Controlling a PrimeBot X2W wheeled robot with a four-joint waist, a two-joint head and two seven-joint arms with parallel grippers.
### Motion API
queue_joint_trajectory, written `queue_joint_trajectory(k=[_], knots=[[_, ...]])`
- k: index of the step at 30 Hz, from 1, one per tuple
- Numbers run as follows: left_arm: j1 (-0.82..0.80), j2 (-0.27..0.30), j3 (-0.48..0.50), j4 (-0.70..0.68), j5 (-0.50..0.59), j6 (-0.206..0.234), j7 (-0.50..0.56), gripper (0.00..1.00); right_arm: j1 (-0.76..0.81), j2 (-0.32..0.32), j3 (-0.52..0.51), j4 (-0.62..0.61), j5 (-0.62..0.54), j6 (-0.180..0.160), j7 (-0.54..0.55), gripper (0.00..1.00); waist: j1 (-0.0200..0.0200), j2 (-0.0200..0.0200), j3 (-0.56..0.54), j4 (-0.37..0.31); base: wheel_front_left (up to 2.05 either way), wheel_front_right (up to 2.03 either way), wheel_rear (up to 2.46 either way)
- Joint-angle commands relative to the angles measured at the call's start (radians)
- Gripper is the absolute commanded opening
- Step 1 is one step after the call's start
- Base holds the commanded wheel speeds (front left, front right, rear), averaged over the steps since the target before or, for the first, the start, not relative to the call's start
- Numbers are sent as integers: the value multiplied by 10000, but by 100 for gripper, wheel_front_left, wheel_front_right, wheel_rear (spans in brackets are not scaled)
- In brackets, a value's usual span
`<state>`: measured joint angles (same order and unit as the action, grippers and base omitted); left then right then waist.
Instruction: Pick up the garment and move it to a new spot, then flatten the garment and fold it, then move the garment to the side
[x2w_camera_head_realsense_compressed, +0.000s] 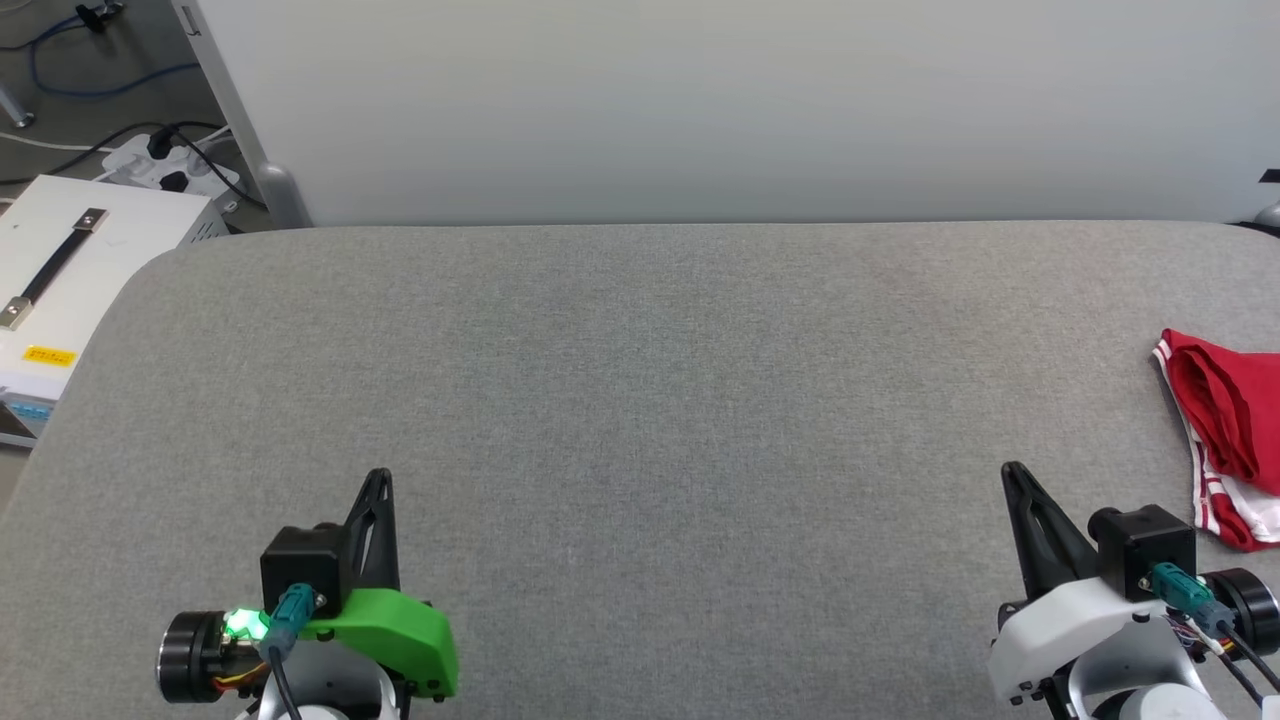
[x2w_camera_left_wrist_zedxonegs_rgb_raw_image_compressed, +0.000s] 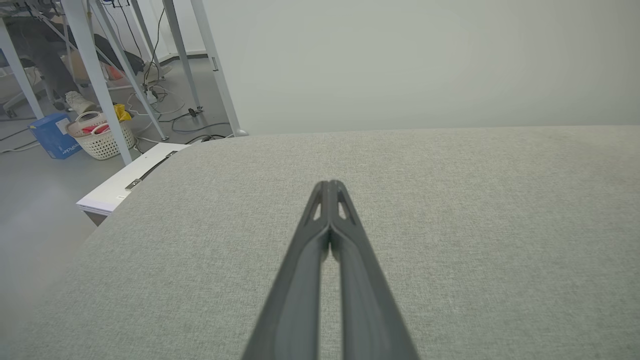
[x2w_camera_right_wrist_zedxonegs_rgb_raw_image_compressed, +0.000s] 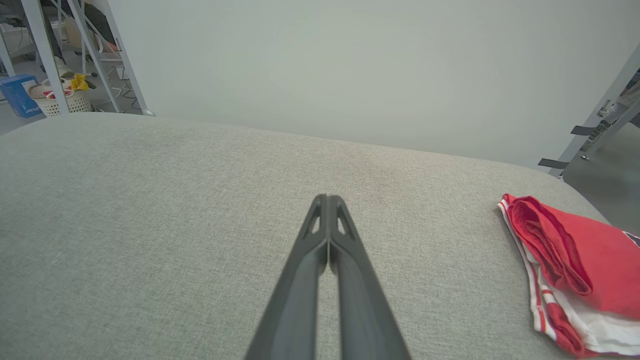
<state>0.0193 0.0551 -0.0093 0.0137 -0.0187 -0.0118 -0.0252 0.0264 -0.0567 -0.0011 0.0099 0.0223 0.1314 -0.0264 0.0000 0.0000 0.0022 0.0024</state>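
Observation:
The garment is a red shirt with white parts and striped trim, lying folded at the far right edge of the grey padded table; the head view's right border cuts it off. In the right wrist view the garment lies to the right of my fingers. My right gripper is shut and empty, left of and slightly nearer than the garment, apart from it. Its fingertips meet. My left gripper is shut and empty over the table's near left, fingertips together.
A pale panel stands along the table's far edge. A white case with a black strap sits beside the table's left corner, with a power strip and cables behind it. Metal legs and a laundry basket stand further left on the floor.

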Motion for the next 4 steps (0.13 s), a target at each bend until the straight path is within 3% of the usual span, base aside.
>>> queue_joint_trajectory(k=[1, 4], knots=[[-169, -45, 37, -68, 110, 86, 66, 0, -208, 28, 8, -69, -98, -7, 73, 0, 0, 0, -3, -3, 0, 0, 0], [-180, -47, 63, -100, 145, 100, 150, 0, -234, 45, 9, -83, -155, -7, 160, 0, 0, 0, -12, -13, 0, 0, 0]])
